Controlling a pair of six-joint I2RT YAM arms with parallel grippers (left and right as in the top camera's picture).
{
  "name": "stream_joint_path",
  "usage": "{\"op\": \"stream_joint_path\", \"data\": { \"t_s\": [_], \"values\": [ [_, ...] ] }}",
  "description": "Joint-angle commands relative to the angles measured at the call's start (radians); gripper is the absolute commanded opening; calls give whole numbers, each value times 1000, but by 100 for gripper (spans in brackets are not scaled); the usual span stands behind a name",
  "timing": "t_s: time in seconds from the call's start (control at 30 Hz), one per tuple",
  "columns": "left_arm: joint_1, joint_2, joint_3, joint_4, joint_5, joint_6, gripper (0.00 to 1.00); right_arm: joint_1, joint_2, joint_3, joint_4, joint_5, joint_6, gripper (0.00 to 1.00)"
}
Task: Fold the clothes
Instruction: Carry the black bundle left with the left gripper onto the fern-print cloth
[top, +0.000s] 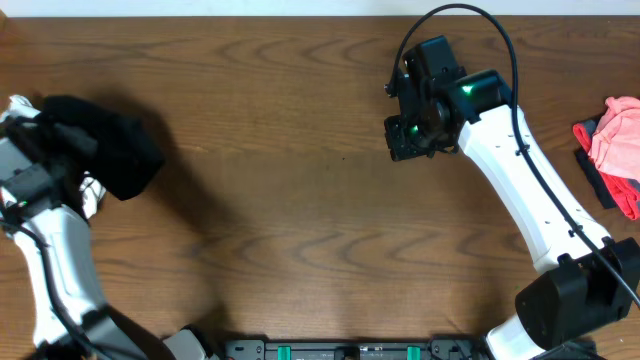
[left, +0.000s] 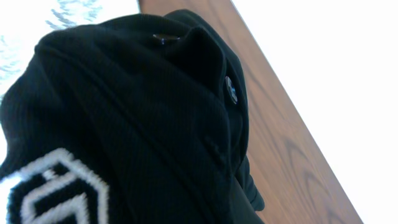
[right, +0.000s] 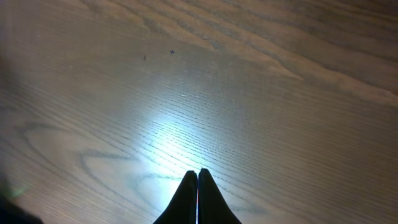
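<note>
A black garment (top: 112, 150) is bunched at the table's far left, and my left gripper (top: 62, 138) is buried in it and shut on it. In the left wrist view this black garment (left: 143, 118) fills much of the frame, showing a white printed logo (left: 53, 193) and two small buttons; my fingers are hidden by the cloth. A white fern-print piece (left: 37, 25) lies partly under it. My right gripper (top: 405, 140) hovers over bare wood at the upper middle right. In its own wrist view the right gripper (right: 198, 174) is shut with nothing in it.
A pink garment (top: 620, 135) lies at the table's right edge on a dark piece with red trim (top: 600, 182). The right arm (top: 525, 195) reaches diagonally from the front right. The wooden table (top: 300, 200) shows between the arms.
</note>
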Motion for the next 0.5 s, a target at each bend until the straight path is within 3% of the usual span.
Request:
{"op": "stream_joint_path", "data": {
  "t_s": [0.0,0.17,0.47],
  "values": [
    [57,62,98,26,133,17,6,-8,-5,2,-3,8,-15,2],
    [109,161,231,21,240,17,6,-8,-5,2,-3,8,-15,2],
    [212,216,297,13,234,34,6,-8,-5,2,-3,8,-15,3]
  ]
}}
